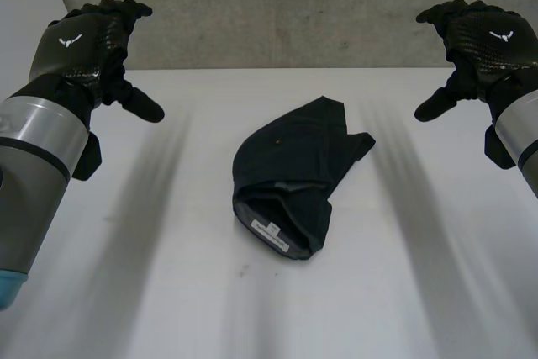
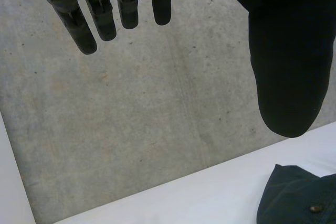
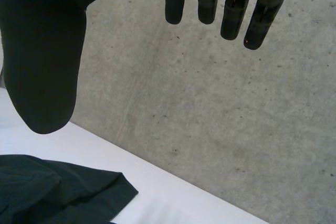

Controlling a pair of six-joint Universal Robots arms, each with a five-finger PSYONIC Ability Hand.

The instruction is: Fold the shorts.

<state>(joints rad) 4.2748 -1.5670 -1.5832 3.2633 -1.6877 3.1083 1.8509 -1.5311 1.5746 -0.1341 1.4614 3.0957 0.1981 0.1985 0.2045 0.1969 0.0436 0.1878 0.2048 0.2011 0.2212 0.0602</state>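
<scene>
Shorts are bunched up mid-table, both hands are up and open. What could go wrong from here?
1. The shorts lie crumpled with layers overlapping, so a pinch may catch only the top layer, or several, and the fold could come out crooked.
2. The left hand and right hand hang open, wide of the cloth; if they land unevenly, it may slide on the table rather than flatten.

Dark shorts lie bunched mid-table, waistband nearest.
</scene>
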